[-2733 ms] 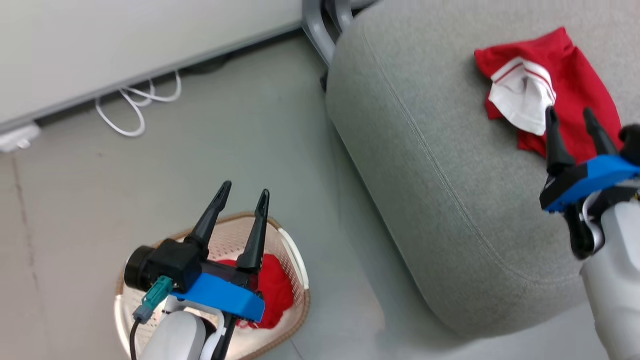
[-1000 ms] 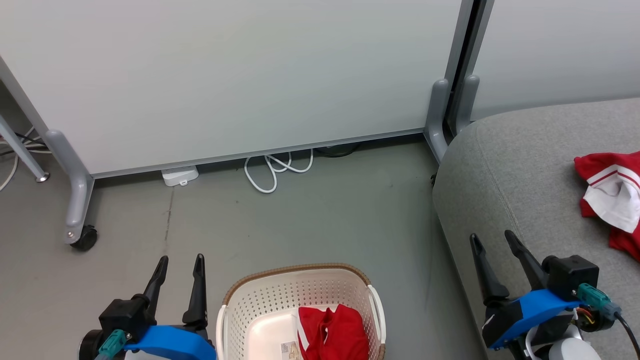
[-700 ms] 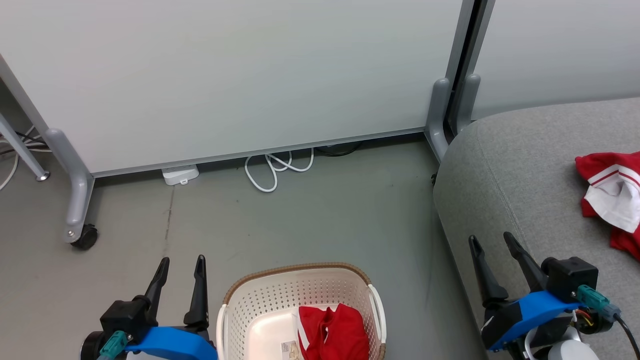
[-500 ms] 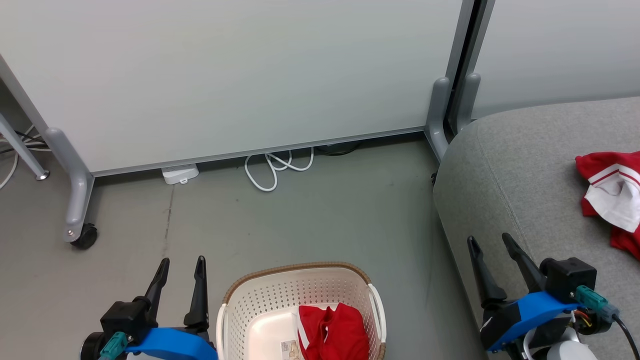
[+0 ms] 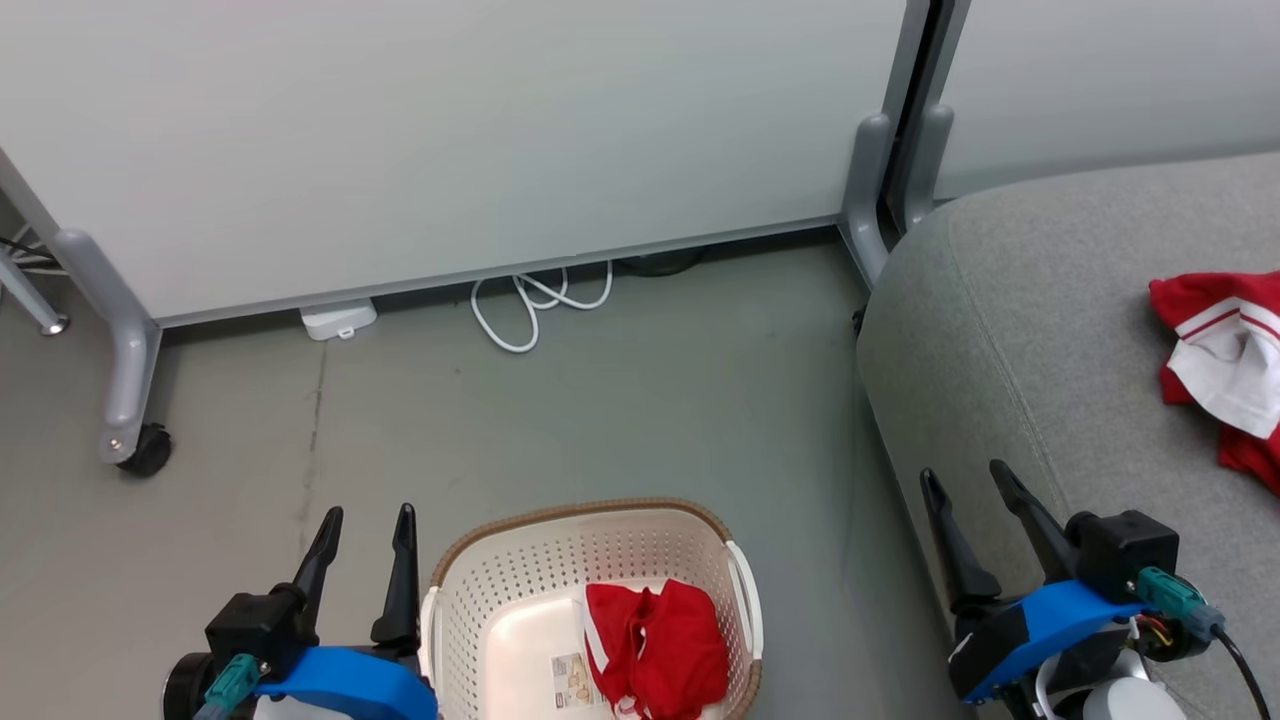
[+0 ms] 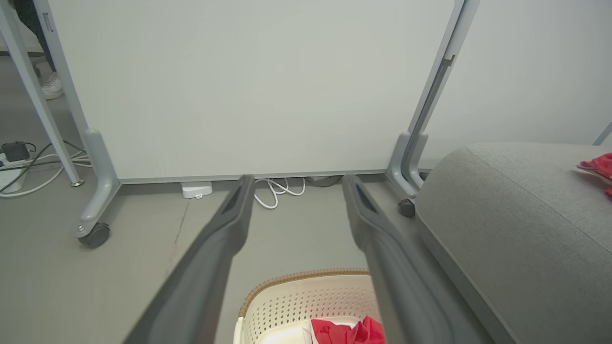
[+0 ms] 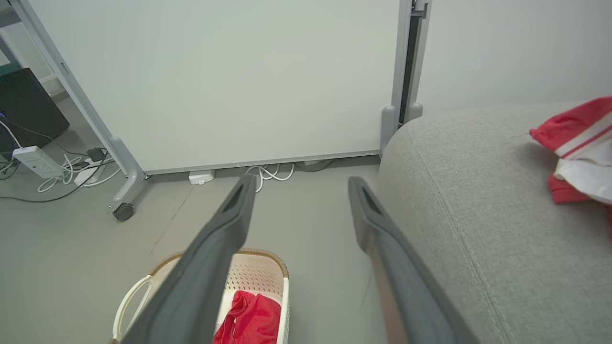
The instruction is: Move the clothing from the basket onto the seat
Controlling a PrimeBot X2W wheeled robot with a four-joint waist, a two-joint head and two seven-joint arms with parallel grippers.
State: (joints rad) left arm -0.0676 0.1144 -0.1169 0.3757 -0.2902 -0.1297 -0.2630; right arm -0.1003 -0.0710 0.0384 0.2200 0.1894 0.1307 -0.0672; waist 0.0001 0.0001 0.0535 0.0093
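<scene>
You're halfway: one red garment (image 5: 1215,360) on the seat (image 5: 1050,300) at three o'clock, the other garment (image 5: 655,645) in the basket (image 5: 575,512) at six. Your left claw (image 5: 370,512) and right claw (image 5: 963,472) gape empty.

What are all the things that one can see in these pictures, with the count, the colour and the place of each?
red garment: one, bright red with white trim, inside the basket
red and white garment: one, red with a white panel, on the seat, at the head view's right edge
basket: one, cream-white with a brown rim, on the floor between the two grippers
seat: one, light grey, right of the basket
partition panels: two, pale with grey legs, behind the basket
cable: one, white, looped on the floor under a panel
small box: one, white, left of the cable
floor: grey
left gripper: black fingers, open, left of the basket
right gripper: black fingers, open, by the seat's edge
</scene>
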